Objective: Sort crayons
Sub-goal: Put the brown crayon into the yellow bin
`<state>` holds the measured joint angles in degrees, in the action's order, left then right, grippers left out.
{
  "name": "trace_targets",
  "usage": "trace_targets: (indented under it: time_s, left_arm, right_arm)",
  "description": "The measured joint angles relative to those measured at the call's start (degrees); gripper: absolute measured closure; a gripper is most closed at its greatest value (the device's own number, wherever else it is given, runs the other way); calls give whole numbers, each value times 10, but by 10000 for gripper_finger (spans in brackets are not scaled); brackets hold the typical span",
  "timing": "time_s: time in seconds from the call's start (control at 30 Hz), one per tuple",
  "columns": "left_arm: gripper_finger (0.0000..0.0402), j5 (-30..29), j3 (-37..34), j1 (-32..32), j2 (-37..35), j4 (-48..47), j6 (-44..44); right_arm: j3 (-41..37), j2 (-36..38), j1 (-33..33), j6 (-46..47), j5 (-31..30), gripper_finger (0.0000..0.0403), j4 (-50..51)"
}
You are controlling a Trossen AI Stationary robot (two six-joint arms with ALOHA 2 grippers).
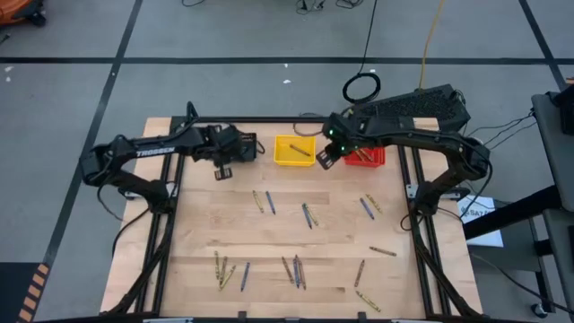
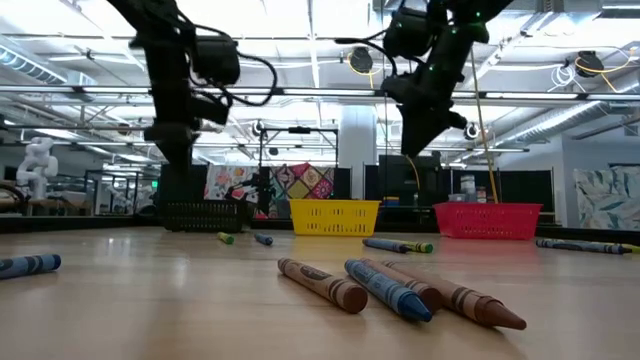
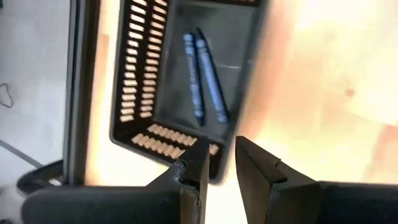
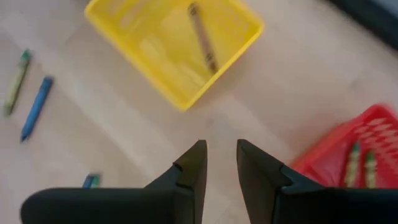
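Note:
Several blue, yellow-olive and brown crayons (image 1: pixel 296 271) lie flat and scattered on the wooden table. Three small bins stand in a row at the far edge. The black bin (image 3: pixel 186 74) holds two blue crayons (image 3: pixel 202 78). A brown crayon (image 4: pixel 203 37) lies in the yellow bin (image 1: pixel 294 150). Olive crayons (image 4: pixel 354 163) lie in the red bin (image 1: pixel 366 157). My left gripper (image 3: pixel 221 165) hovers open above the black bin's near wall, with nothing between its fingers. My right gripper (image 4: pixel 221 165) hovers open over bare table between the yellow and red bins.
Black frame rails (image 1: pixel 170 224) run along the table's left and right sides. Loose crayons lie in the middle (image 1: pixel 308 215), at the right (image 1: pixel 368 208) and near the front edge (image 1: pixel 224 274). Bare wood lies between the bins and the crayons.

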<state>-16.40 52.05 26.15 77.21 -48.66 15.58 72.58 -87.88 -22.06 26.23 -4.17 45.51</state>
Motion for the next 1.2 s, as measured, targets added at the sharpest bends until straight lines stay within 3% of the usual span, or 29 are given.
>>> trace_targets:
  time_s: [0.33,0.67,0.87,1.2]
  left_arm:
    - [331,1,0,-72,-55,-74,-59]
    - [331,1,0,-109,-69,-94,-63]
    - [331,2,0,-119,-69,-93,-63]
    - [331,2,0,-121,-69,-93,-63]
  right_arm:
    - [0,0,122,117,-1,328,28]
    - [-1,0,236,196,-1,328,21]
    - [-1,0,264,184,-3,328,-35]
    - [-1,-10,318,322,-19,328,-94]
